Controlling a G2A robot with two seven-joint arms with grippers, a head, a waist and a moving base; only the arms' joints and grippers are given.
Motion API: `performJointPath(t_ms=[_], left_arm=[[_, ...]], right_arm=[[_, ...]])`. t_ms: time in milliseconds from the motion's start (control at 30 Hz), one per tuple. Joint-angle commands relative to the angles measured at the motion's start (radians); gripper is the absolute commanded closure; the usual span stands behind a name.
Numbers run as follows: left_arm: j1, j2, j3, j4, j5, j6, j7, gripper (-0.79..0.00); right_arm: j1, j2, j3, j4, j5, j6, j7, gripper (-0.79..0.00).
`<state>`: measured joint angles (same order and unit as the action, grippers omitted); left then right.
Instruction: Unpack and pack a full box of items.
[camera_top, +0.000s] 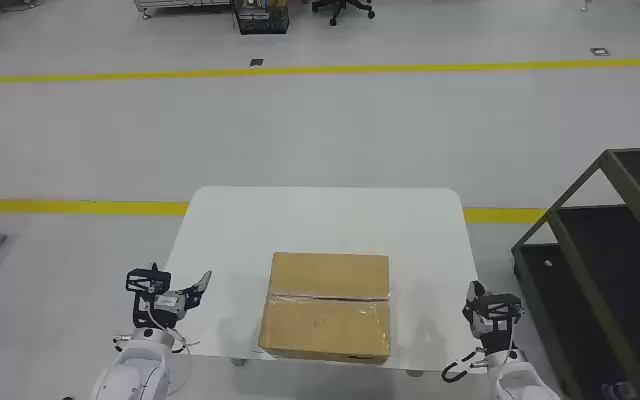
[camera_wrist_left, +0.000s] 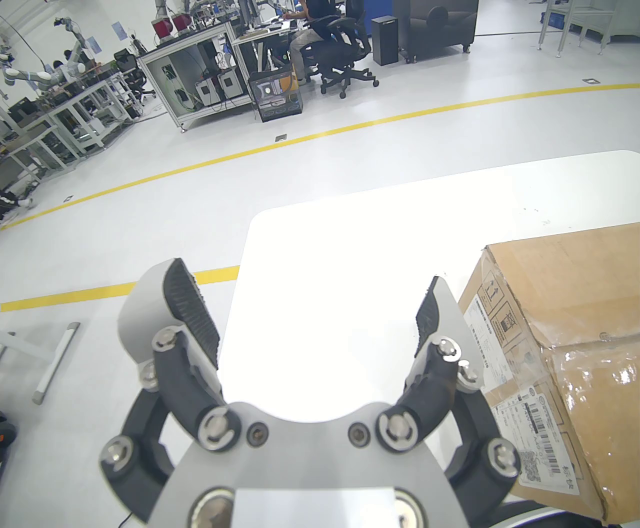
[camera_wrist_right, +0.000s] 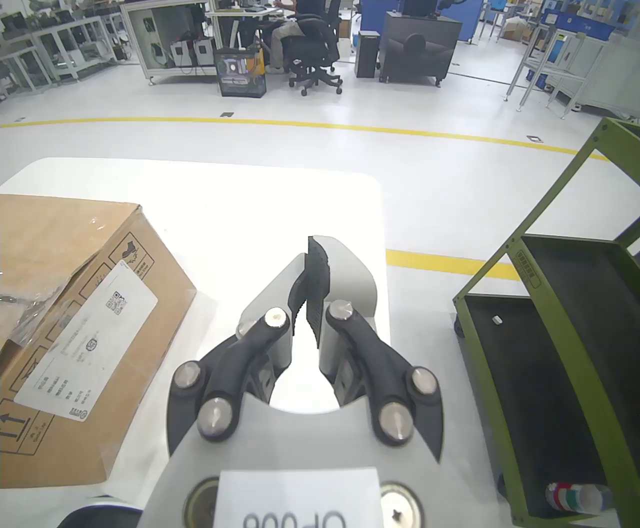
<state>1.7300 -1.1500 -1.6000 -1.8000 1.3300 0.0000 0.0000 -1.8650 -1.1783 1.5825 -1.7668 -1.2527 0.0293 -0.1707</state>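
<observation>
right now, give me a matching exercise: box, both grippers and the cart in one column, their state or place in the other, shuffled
1. cardboard box
2. left gripper
3. right gripper
4. green cart

a. shut, holding nothing
b. on the floor beside the table
c. taped closed, on the table
d. open, holding nothing

Pairs: 1-c, 2-d, 3-a, 4-b

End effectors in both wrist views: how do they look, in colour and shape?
The left end effector and right end effector match: a silver metal base plate, black curved links with round silver screws, and silver fingers faced with black ribbed pads. The right one carries a white printed label.
</observation>
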Motion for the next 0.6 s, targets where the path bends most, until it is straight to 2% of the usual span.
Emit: performJointPath(t_ms=[0, 367, 567], left_arm=[[0.0, 0.0, 0.0, 0.0, 0.0, 0.0, 0.0, -0.785], [0.0, 0.0, 0.0, 0.0, 0.0, 0.0, 0.0, -0.785], [0.0, 0.0, 0.0, 0.0, 0.0, 0.0, 0.0, -0.785]], right_arm=[[0.0, 0.0, 0.0, 0.0, 0.0, 0.0, 0.0, 0.0], [0.001, -0.001, -0.003, 0.003, 0.002, -0.001, 0.003, 0.0], [-0.015, -0.011, -0.051, 0.045, 0.02, 0.014, -0.018, 0.0]])
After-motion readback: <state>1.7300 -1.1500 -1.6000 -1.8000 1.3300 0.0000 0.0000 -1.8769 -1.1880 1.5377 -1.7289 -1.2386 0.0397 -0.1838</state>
